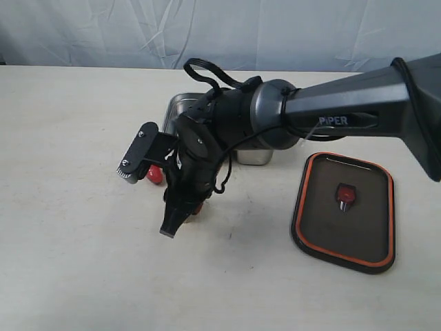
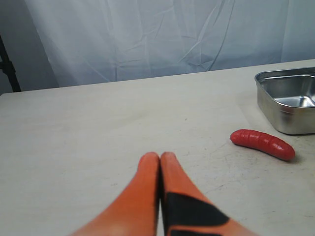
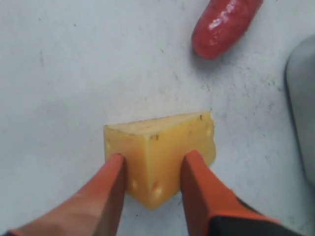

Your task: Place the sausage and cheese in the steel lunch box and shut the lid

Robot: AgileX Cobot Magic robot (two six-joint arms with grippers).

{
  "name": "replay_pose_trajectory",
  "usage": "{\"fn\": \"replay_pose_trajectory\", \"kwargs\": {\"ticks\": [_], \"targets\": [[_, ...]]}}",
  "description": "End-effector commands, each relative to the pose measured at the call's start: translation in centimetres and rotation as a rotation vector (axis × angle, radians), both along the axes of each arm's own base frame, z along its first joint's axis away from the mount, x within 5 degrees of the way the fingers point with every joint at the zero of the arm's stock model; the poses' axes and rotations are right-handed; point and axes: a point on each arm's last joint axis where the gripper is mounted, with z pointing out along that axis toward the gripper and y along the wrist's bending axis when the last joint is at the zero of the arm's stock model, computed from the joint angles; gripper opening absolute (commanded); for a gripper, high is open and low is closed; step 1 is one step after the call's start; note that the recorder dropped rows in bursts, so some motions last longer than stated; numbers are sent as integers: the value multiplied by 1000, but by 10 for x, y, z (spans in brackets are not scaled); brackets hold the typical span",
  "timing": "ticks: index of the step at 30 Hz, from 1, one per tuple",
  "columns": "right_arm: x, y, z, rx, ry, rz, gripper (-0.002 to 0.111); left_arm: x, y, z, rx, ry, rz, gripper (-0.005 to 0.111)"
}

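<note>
The yellow cheese (image 3: 162, 130) rests on the table with my right gripper (image 3: 156, 157) closing on it, one orange finger at each side. The red sausage (image 3: 224, 24) lies just beyond it, free on the table, and also shows as the sausage (image 2: 262, 144) and the sausage (image 1: 155, 174). In the exterior view my right gripper (image 1: 185, 210) points down in front of the steel lunch box (image 1: 180, 105), and the arm hides the cheese. The lid (image 1: 344, 210) lies upside down to the right. My left gripper (image 2: 160, 157) is shut and holds nothing, short of the lunch box (image 2: 288, 105).
The right arm (image 1: 331, 110) reaches across the middle and covers most of the lunch box. A small red valve (image 1: 345, 194) sits at the lid's centre. A pale cloth backdrop (image 1: 220, 27) hangs behind the table.
</note>
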Motion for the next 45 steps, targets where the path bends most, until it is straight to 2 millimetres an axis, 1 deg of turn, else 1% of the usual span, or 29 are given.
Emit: {"fn": "replay_pose_trajectory", "kwargs": {"ticks": [1,2,6,8,10,13,14,15,16,17,18,21,22,23,27,31,38,45], "targets": [[-8,-10,-4,-91,77,-19,-1,0,0,1,-9,-17,1,0],[-8,-10,1,-73,72,-22,-1,0,0,1,-9,-17,1,0],[-10,-10,50,72,20,-51,-1,0,0,1,-9,-17,1,0],[-11,-12,69,117,-6,-72,-1,0,0,1,-9,-17,1,0],[-12,-14,80,146,-25,-69,-1,0,0,1,-9,-17,1,0],[-13,-16,79,123,-2,-92,-1,0,0,1,-9,-17,1,0],[-14,-17,76,106,15,-110,0,0,0,1,-9,-17,1,0],[-14,-18,72,84,31,-123,4,0,0,1,-9,-17,1,0],[-14,-18,68,67,40,-125,10,0,0,1,-9,-17,1,0],[-14,-17,63,53,49,-126,19,0,0,1,-9,-17,1,0],[-14,-17,58,39,56,-127,32,0,0,1,-9,-17,1,0],[-12,-13,39,7,72,-125,85,0,0,1,-9,-17,1,0],[-12,-13,34,-10,77,-124,98,0,0,1,-9,-17,1,0],[-11,-14,28,-33,81,-119,105,0,0,1,-9,-17,1,0],[-12,-15,7,-100,122,-127,104,0,0,1,-9,-17,1,0],[-11,-14,-1,-114,129,-127,104,0,0,1,-9,-17,1,0],[-12,-13,-2,-101,132,-126,104,0,0,1,-9,-17,1,0],[-7,-8,0,-50,74,-91,104,0,0,1,-9,-17,1,0]]}}
